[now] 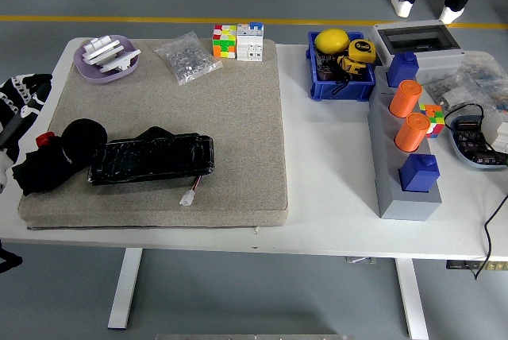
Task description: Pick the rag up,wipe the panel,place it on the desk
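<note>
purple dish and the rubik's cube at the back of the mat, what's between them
In the head view, a clear bag of small parts lies between the purple dish and the Rubik's cube.

A workshop: parts bin [342,86], tape measure [361,48], taped floor.

Even overhead light, soft shadows, edges perhaps slightly blurred
</note>
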`<move>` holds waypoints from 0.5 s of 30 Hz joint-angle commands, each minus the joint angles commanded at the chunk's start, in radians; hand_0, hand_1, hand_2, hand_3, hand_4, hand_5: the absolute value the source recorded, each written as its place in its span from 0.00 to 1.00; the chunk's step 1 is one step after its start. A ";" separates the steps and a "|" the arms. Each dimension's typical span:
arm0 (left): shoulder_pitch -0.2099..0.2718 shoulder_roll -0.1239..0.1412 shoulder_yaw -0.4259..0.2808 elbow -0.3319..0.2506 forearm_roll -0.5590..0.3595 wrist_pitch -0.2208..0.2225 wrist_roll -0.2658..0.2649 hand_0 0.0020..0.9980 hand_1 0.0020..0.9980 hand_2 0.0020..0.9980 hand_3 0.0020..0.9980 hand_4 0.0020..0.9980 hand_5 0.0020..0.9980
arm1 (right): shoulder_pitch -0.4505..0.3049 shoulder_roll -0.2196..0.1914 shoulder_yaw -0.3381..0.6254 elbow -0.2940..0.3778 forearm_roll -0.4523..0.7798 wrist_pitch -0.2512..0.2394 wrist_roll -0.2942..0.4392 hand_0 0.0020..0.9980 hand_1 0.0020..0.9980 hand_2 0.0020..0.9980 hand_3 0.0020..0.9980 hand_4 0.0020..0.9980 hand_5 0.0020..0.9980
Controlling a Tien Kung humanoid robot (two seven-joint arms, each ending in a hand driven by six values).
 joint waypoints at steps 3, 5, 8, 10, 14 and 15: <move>0.000 -0.003 -0.003 0.006 0.001 0.000 -0.001 0.80 0.78 0.73 0.61 0.89 0.53 | 0.001 -0.001 0.000 0.000 0.002 0.002 0.001 0.76 0.66 0.67 0.61 1.00 0.47; -0.001 -0.006 -0.004 0.009 0.001 0.000 -0.001 0.80 0.78 0.73 0.61 0.89 0.52 | 0.001 -0.002 0.001 0.000 0.002 0.003 0.002 0.76 0.66 0.67 0.61 1.00 0.47; -0.005 -0.011 0.003 0.017 0.007 0.001 -0.001 0.80 0.78 0.73 0.61 0.89 0.52 | 0.000 -0.003 -0.004 0.000 0.008 0.006 0.004 0.76 0.66 0.67 0.61 1.00 0.47; -0.007 -0.013 0.008 0.018 0.012 0.002 -0.002 0.80 0.78 0.73 0.61 0.89 0.51 | 0.000 -0.002 -0.007 0.000 0.012 0.008 0.004 0.76 0.66 0.67 0.61 1.00 0.47; -0.008 -0.018 0.011 0.018 0.013 0.002 -0.002 0.80 0.78 0.73 0.61 0.89 0.51 | 0.003 -0.003 -0.007 0.000 0.014 0.011 0.006 0.76 0.66 0.67 0.61 1.00 0.47; -0.008 -0.018 0.011 0.018 0.014 0.002 -0.003 0.80 0.78 0.73 0.61 0.89 0.51 | 0.004 -0.004 -0.007 0.000 0.014 0.011 0.006 0.76 0.66 0.67 0.61 1.00 0.47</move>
